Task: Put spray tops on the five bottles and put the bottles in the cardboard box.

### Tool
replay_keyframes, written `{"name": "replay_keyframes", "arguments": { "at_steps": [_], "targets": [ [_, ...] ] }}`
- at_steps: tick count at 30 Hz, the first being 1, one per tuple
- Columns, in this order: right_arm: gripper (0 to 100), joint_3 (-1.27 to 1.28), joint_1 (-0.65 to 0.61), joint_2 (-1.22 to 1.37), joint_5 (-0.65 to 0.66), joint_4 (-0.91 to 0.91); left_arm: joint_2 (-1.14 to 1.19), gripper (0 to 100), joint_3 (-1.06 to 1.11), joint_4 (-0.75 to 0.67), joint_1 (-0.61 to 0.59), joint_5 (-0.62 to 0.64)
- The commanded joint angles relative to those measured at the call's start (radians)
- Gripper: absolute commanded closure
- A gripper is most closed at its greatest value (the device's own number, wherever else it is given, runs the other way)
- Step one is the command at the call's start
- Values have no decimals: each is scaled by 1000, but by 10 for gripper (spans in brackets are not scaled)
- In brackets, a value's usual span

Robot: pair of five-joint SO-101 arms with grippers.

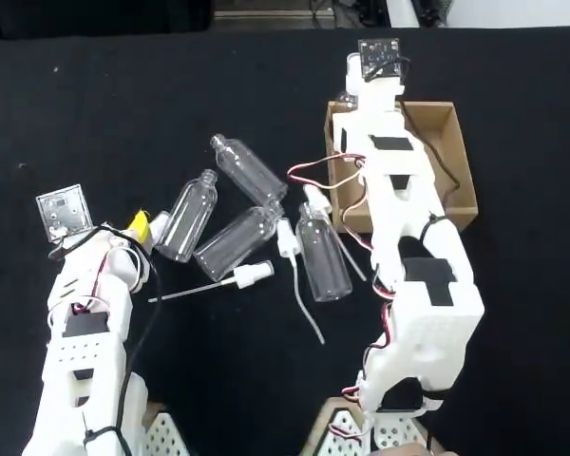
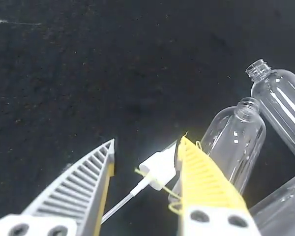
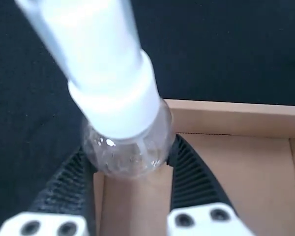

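Left claw (image 2: 147,142) hangs spread apart over the bench (image 2: 64,73), a loose spray top (image 2: 157,169) between its fingers (closer to the yellow one). Mid-bench, a jumble of clear bottles (image 1: 236,242) lies flat. On the right, the right claw (image 3: 131,156) is clamped on a capped bottle (image 3: 119,142) above the cardboard box (image 3: 236,118).

Overhead camera looks down; wrist cameras sit close behind their jaws.

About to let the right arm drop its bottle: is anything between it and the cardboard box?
Nothing visible does. The right gripper holds the capped bottle over the edge of the cardboard box, and the floor inside shows only bare cardboard.
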Motion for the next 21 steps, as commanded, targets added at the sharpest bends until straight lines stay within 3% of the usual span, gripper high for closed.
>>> {"name": "replay_keyframes", "arguments": {
  "at_steps": [1, 9, 15, 21],
  "targets": [
    [982, -30, -28, -7, 2, -11, -2, 801, -10, -18, -8, 9],
    [982, -25, -29, -7, 0, -9, -2, 801, -10, -18, -8, 9],
    [857, -24, -29, -7, -6, -8, -2, 801, -10, -18, -8, 8],
    [846, -27, -29, -7, -8, 14, -2, 801, -10, -20, -8, 8]
  ]
}}
